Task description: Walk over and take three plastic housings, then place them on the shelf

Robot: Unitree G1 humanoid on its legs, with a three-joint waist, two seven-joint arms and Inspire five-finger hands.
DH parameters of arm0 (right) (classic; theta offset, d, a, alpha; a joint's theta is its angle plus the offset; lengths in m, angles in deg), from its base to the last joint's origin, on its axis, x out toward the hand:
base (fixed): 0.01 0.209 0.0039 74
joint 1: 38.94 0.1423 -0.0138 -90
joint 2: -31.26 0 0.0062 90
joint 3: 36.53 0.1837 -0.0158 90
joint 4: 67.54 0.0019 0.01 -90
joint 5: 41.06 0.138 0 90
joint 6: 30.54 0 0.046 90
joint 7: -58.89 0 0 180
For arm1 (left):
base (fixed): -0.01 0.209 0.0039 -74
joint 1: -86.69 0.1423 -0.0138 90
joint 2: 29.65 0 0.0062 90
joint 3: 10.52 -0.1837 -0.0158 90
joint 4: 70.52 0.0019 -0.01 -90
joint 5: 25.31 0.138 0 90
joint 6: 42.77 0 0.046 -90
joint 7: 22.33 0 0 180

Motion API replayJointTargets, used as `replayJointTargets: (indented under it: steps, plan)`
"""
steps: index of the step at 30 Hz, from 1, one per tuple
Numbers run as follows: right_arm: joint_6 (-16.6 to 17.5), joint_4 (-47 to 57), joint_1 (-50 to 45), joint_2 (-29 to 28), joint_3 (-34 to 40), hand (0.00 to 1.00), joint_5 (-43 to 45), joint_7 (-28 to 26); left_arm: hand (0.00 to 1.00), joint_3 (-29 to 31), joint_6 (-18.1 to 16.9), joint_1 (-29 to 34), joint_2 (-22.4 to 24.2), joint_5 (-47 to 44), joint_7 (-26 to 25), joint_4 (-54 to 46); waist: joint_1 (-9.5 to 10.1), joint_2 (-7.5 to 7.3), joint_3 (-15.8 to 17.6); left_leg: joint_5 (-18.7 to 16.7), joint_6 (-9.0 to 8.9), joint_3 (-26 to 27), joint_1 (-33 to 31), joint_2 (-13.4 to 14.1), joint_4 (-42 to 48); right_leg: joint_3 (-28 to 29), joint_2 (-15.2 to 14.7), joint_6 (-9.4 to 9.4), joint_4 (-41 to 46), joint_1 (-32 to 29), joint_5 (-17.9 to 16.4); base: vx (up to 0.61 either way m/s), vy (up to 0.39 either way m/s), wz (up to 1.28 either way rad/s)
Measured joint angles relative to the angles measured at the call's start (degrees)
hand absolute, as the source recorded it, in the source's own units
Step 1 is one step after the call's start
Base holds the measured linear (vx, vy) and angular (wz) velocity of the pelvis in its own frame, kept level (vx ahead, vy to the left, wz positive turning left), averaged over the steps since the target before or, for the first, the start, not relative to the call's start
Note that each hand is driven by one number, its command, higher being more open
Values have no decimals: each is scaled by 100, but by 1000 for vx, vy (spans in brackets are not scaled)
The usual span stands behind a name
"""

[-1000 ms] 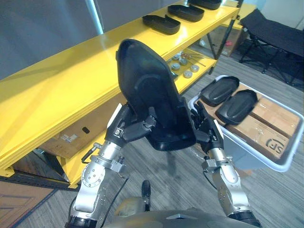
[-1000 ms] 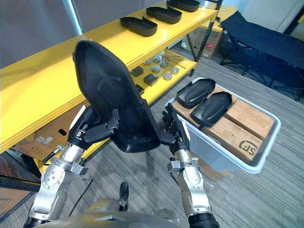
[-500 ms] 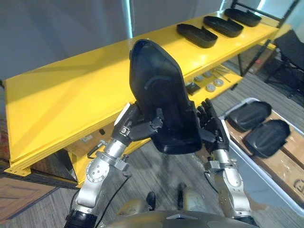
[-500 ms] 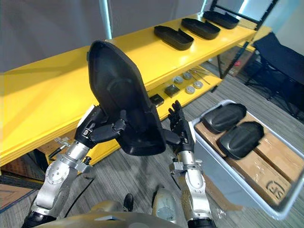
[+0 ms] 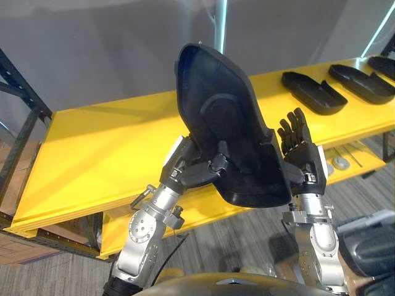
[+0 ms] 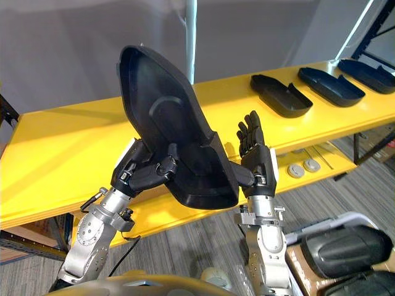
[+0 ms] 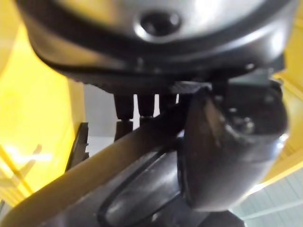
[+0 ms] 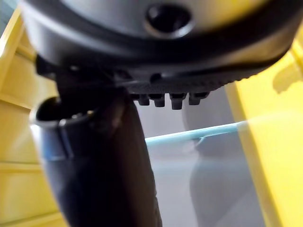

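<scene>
You have the housing (image 5: 225, 123) lifted in the air between your two hands. It stands nearly upright on its wide end, its hollow side turned towards you, in front of the yellow shelf (image 5: 92, 154).

Your left hand (image 5: 194, 171) is grasping it: the fingers curl round behind the lower left edge and the thumb (image 7: 227, 151) presses on the inner face. Your right hand (image 5: 300, 148) is not gripping. Its fingers are straight and point up, and the palm stands clear of the housing; only the thumb reaches its lower right edge, so the part is held by the left hand.

The housing's narrow top rises above the shelf's top board, and its wide end hangs in front of the shelf's front edge.

To your right on the top board, three more housings (image 6: 281, 95) lie in a row, hollow side up, each apart from the next and well clear of the one you hold. On the lower board beneath them you can see small round metal parts (image 6: 296, 169).

Down at your right, beside your right forearm, is a white bin (image 6: 321, 222) with a domed housing (image 6: 345, 243) lying in it, rounded side up
</scene>
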Motion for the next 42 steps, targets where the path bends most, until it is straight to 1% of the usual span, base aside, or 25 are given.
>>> replayJointTargets:
  steps: [2,3,4,5,6,7,8,9,10,12,15,16,18,19,20,21,22,24,27,29,31,34,37,39,42]
  plan:
    - [129,-3,11,-54,100,100,-22,36,0,-1,0,3,4,14,65,107,31,15,7,-229,-53,228,-160,301,-202,-19,-13,12,-167,181,-29,122,18,7]
    - [284,-1,30,-54,165,100,-108,120,0,-2,-1,2,10,37,95,179,40,14,5,-277,-43,505,-138,467,-966,-19,-96,51,-260,272,-61,110,79,5]
    - [463,3,59,-33,288,100,-112,140,0,-6,-2,-5,26,52,134,217,6,12,4,-155,-32,785,-51,508,-2018,-27,-216,168,-210,283,-115,159,158,11]
    - [545,6,68,-14,370,100,-112,155,0,-16,-2,-10,32,60,144,218,-33,37,-1,84,-3,879,-36,510,-2521,-44,-259,273,-147,285,-121,178,207,24]
    - [603,14,73,7,569,100,-115,203,0,-38,-6,-57,56,79,154,240,-70,105,-24,483,-241,928,69,428,-3035,-49,-356,449,15,255,-230,210,239,22]
    - [600,25,87,-7,692,100,-113,263,0,-28,-7,-118,-31,101,123,277,-96,-56,38,557,-147,1010,264,158,-3304,57,-557,468,75,261,-239,158,208,19]
    - [596,65,91,-2,744,100,-110,265,0,-26,-8,-132,-68,109,87,277,-113,-127,33,602,-128,1029,308,32,-3455,68,-659,478,61,253,-233,110,186,19]
    - [572,257,91,-3,821,100,-106,302,0,-3,-8,-202,-119,213,-11,276,-146,-230,57,690,-100,1040,390,-169,-3717,64,-819,492,51,246,-222,75,178,23]
    - [542,496,96,-10,826,100,-108,359,0,26,-6,-251,-150,339,-80,276,-186,-287,51,774,-69,1059,477,-315,-3950,85,-922,493,45,240,-192,61,153,23]
    - [539,778,96,-32,825,100,-107,392,0,13,0,-353,-193,560,-82,252,-202,-336,20,802,-79,1140,563,-413,-4214,141,-1001,518,16,244,-139,19,102,5]
    - [529,969,103,-151,815,100,-107,400,0,-208,230,-725,-368,1038,-78,131,-216,-436,-58,738,-98,1391,556,-373,-4303,211,-1014,554,-271,246,0,8,45,-16]
    - [500,969,99,-172,815,100,-108,405,0,-293,296,-841,-399,1145,-82,131,-231,-439,-60,731,-101,1422,560,-351,-4304,225,-1011,567,-316,247,66,5,57,-27]
    - [314,967,35,-335,872,100,-72,469,0,-533,606,-1262,-462,1399,-209,166,-393,-421,-72,717,-113,1577,653,-226,-4376,331,-896,517,-424,247,342,-6,67,-31]
    - [276,964,16,-348,889,100,-59,475,0,-548,677,-1342,-473,1436,-251,174,-426,-425,-75,717,-113,1667,711,-199,-4423,388,-880,532,-432,245,397,0,66,-35]
    - [241,964,-39,-343,930,100,-49,449,0,-629,803,-1564,-528,1516,-332,230,-534,-425,-98,723,-109,1809,813,-171,-4508,450,-863,523,-435,241,478,3,72,-38]
    - [214,965,-120,-343,989,100,-32,408,0,-744,912,-1862,-566,1652,-437,331,-578,-434,-117,745,-102,1949,935,-171,-4624,552,-866,574,-434,237,538,4,88,-36]
    - [176,964,-160,-339,1021,100,-4,385,0,-797,954,-2025,-567,1690,-480,415,-602,-428,-137,756,-103,1995,983,-173,-4674,583,-863,565,-435,231,572,8,76,-36]
    - [57,964,-237,-338,1040,100,48,258,0,-919,1196,-2550,-570,1846,-604,741,-750,-392,-316,828,-112,2174,1097,-181,-4915,703,-832,574,-435,119,694,19,72,-32]
    - [25,965,-242,-336,1020,100,175,-25,0,-1015,1519,-3111,-571,1869,-744,1230,-909,-391,-349,982,-146,2301,1293,-235,-5235,732,-820,598,-433,106,714,16,27,-20]
    - [11,984,-237,-306,986,100,228,-275,0,-1036,1721,-3383,-579,1892,-806,1581,-1005,-341,-386,1121,-148,2363,1362,-271,-5455,820,-804,599,-432,46,714,4,-10,-15]
    - [-158,1009,-238,-269,862,100,233,-500,0,-1043,2040,-3629,-660,1898,-947,1969,-1069,-307,-393,1241,-175,2489,1458,-275,-5639,867,-763,600,-432,-12,714,4,-33,-20]
    - [-284,1010,-245,-263,755,100,255,-671,0,-1041,2371,-3959,-758,1846,-1014,2435,-1178,-294,-398,1352,-194,2571,1532,-269,-5792,948,-711,600,-431,-55,713,-4,-50,-13]
    - [-395,1009,-293,-261,751,100,361,-800,0,-1022,2508,-4268,-790,1812,-1166,2703,-1201,-283,-398,1359,-200,2633,1550,-269,-5823,1018,-703,603,-432,-75,711,-31,-43,-12]
    - [-485,1009,-391,-261,704,100,406,-944,0,-1003,2661,-4508,-876,1798,-1309,2894,-1246,-236,-422,1308,-209,2749,1549,-274,-5880,1069,-700,604,-433,-151,711,-36,-36,-17]
    - [-580,1009,-519,-261,549,100,404,-1063,0,-767,2887,-4593,-919,1699,-1556,3100,-1343,-207,-420,1307,-208,2893,1549,-272,-5881,1175,-692,605,-466,-212,710,-29,-39,-21]
